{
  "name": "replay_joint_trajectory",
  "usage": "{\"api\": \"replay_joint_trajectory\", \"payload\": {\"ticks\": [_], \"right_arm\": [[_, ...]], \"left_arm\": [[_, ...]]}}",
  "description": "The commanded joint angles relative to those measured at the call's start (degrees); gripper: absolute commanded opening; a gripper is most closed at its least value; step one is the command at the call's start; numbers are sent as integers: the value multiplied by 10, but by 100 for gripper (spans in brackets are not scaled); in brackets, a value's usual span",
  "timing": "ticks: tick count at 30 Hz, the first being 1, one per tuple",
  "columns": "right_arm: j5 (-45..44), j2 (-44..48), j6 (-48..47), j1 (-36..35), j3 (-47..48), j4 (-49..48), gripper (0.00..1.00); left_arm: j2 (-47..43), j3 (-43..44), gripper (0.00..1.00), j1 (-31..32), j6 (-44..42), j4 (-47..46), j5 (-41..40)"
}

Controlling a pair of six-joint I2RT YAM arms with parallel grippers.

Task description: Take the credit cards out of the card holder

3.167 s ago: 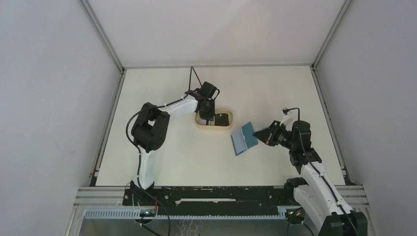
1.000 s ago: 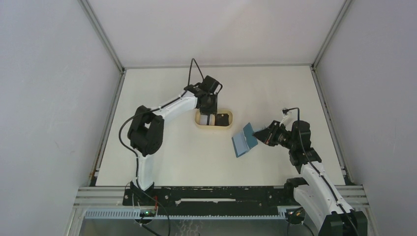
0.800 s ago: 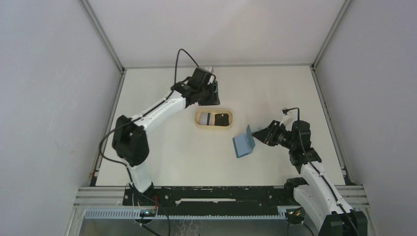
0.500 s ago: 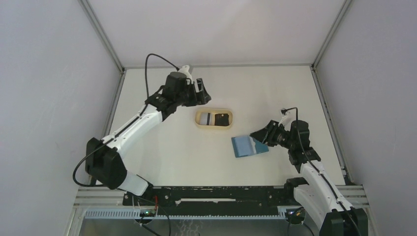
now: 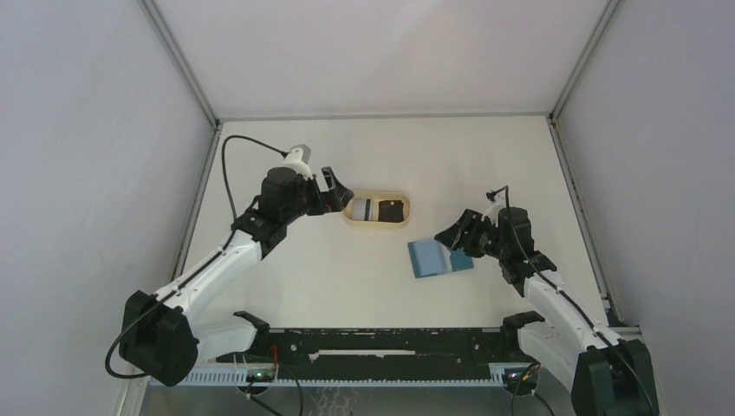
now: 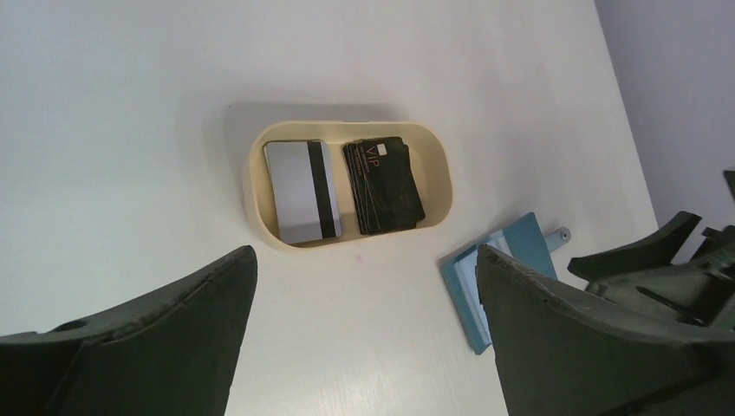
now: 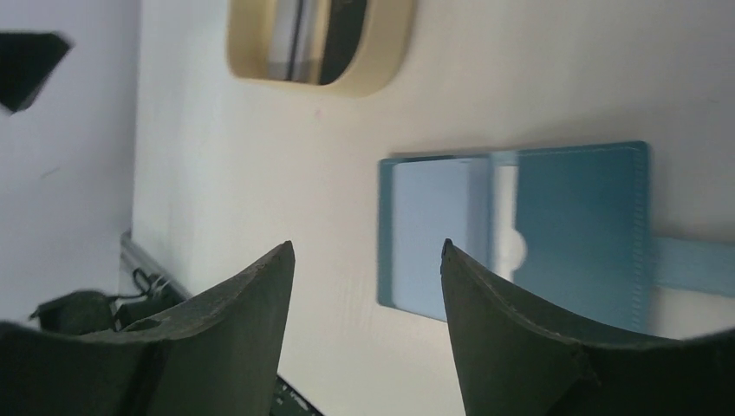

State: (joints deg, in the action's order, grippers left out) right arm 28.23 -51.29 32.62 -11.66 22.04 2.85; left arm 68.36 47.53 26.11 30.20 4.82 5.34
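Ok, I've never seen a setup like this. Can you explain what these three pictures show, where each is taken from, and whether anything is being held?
Two robot arms are bolted at the near edge of a white table. One picture looks down from above and behind them. The other two come from a small camera on each wrist, so the dark shapes at the bottom are that arm's own two fingers. On the table sits a tan oval tray with a silver card and black cards inside. Beside it, apart, a blue wallet lies open and flat. The left claw and right claw are both open and hold nothing.
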Motion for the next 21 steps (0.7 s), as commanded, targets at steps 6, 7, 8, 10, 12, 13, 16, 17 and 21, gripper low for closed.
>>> {"api": "replay_joint_trajectory", "payload": {"ticks": [6,7,8,10,12,13,16,17,21], "right_arm": [[-110,-12,2,10,-11,21,72],[-101,-10,4,11,-15,13,72],[-88,-7,2,11,-18,0,72],[-48,3,-4,10,-26,-31,95],[-29,15,-7,8,-25,-50,99],[-26,19,-8,8,-20,-47,100],[-41,24,-5,8,-3,-17,100],[-51,26,-2,9,-2,-11,100],[-85,21,13,23,-1,11,100]], "left_arm": [[-120,-115,100,-13,8,-125,17],[-136,-133,100,-14,8,-149,28],[-148,-145,100,-14,6,-156,34],[-165,-160,100,-14,-5,-149,19],[-177,-161,100,-15,-19,-124,-15],[-185,-162,100,-17,-25,-115,-27],[-211,-167,100,-34,-34,-103,-38],[-217,-169,100,-43,-33,-101,-38],[-226,-167,100,-97,-9,-95,-13]]}}
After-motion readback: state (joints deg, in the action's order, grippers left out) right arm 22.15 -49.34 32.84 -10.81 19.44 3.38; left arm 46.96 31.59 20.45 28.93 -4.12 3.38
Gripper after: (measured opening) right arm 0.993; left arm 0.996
